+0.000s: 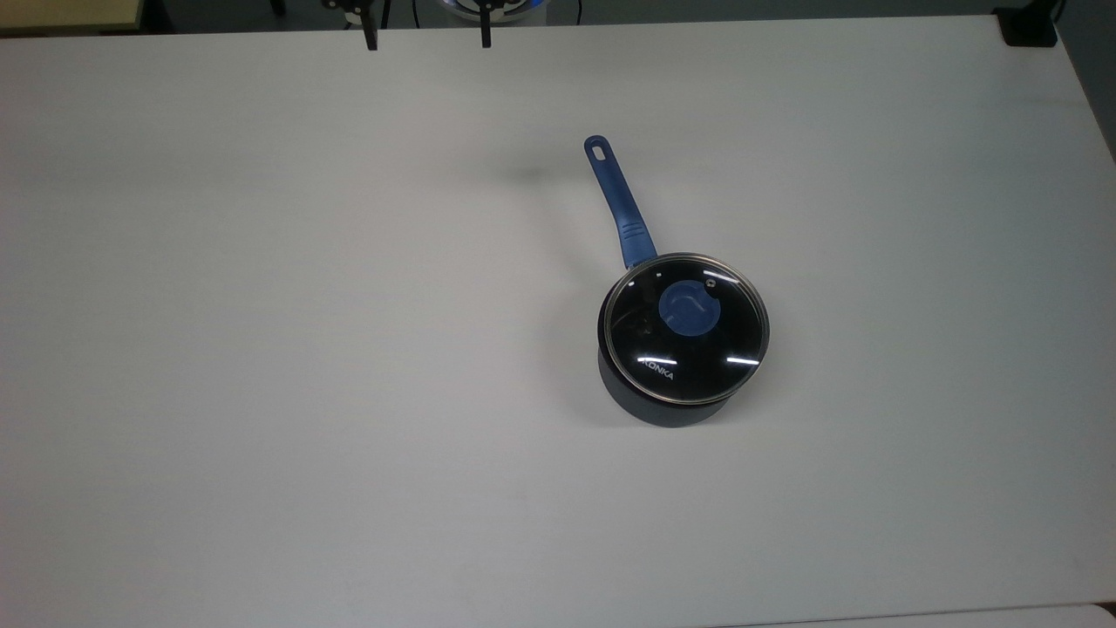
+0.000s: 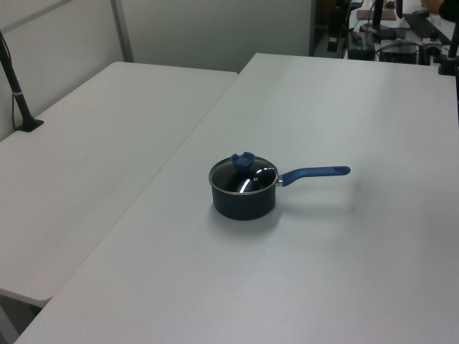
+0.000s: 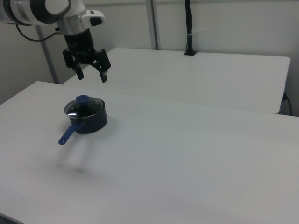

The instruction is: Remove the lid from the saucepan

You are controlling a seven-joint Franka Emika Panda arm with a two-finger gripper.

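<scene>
We are at the approach: our gripper [image 3: 91, 73], fingers spread apart, hangs high up, well to the side of the saucepan [image 3: 87, 121], holding nothing. The lid [image 1: 687, 327] sits on the saucepan; next we must move across and down to its blue knob [image 1: 689, 311]

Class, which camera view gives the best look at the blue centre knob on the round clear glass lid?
The top view: the blue centre knob faces the camera, whole and round. The left view shows the knob side-on; the right view shows it small, below the open gripper.
</scene>
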